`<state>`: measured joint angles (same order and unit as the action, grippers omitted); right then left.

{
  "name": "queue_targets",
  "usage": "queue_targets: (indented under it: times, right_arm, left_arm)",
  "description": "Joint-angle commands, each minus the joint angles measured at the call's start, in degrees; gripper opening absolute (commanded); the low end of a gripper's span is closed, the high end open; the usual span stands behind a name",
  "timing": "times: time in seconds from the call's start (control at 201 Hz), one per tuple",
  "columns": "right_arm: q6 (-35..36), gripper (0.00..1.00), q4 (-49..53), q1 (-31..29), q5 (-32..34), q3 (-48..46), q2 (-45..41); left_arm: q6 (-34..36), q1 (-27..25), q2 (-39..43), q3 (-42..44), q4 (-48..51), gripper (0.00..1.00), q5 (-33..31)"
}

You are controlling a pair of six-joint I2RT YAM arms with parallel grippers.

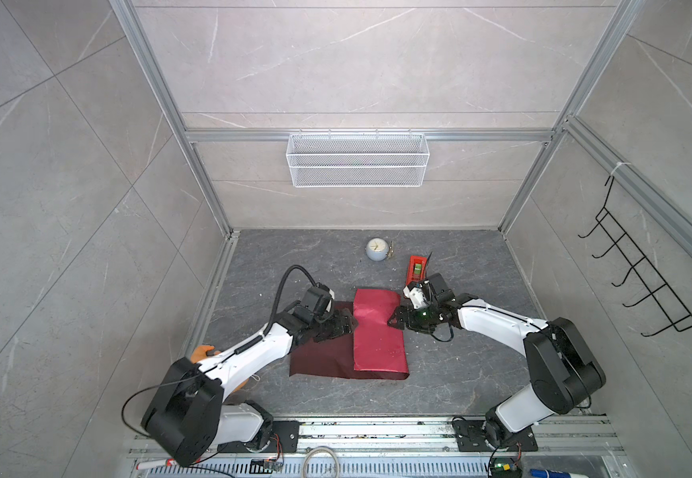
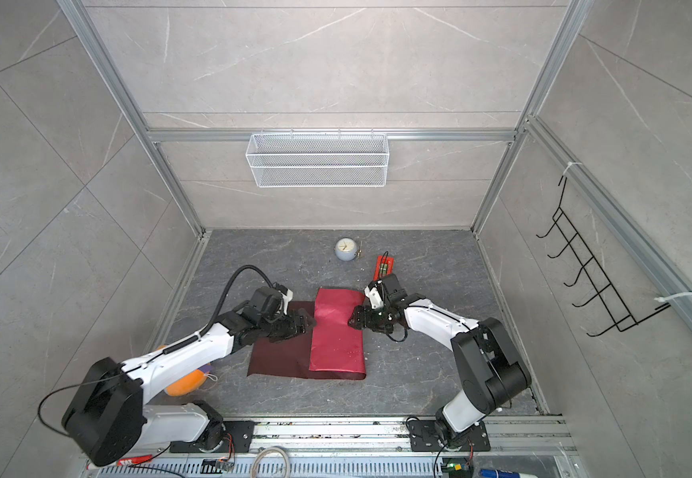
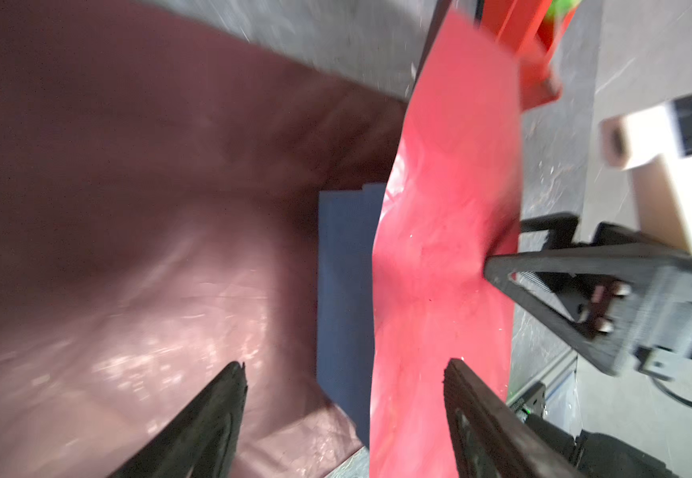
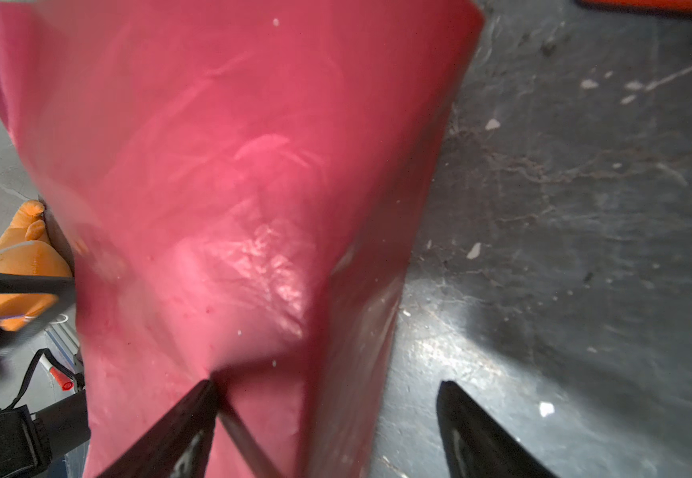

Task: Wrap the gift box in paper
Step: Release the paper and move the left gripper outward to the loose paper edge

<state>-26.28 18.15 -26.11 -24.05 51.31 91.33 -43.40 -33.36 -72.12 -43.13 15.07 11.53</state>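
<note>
Grey tabletop [image 1: 460, 372]; shiny red paper [image 1: 377, 331] overlaps navy gift box [image 3: 344, 289].

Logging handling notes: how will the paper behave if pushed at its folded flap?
Probably floppy: the paper drapes and ripples over the gift box. Its glossy red face looks slippery. The wavy free edge may spring back.

Robot lab cell, alu frame [image 1: 253, 135], tiled walls [image 1: 356, 62], wire basket [image 1: 356, 165]

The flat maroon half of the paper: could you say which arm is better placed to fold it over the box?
Likely left: the left pincer, open, is over the maroon half beside the gift box; the right pincer rests on the folded red flap.
</note>
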Motion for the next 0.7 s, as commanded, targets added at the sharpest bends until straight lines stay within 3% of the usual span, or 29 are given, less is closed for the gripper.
queue_targets:
  times: [0.0, 0.169, 0.353, 0.508, 0.692]
  right_arm:
    - [1.8, 0.84, 6.2, -0.9, 6.1, -2.9, 2.7]
    - [1.9, 0.84, 6.1, -1.0, 6.1, -2.7, 2.9]
    - [1.9, 0.84, 5.6, -0.9, 6.1, -2.3, 3.4]
    - [2.0, 0.84, 5.3, -1.0, 6.1, -2.3, 3.8]
    - [2.0, 0.84, 5.0, -1.0, 6.0, -2.4, 3.9]
  left_arm:
    - [4.7, 4.8, 7.9, 2.5, 8.9, 0.83, -6.8]
    - [4.8, 14.1, 17.6, 9.6, 15.2, 0.91, -9.0]
    - [-1.4, 16.8, 21.5, 15.5, 18.5, 0.92, -8.9]
    - [-4.0, 17.4, 19.8, 19.8, 11.7, 0.92, -1.0]
    - [-1.3, 21.2, 15.0, 19.4, 4.1, 0.90, 8.4]
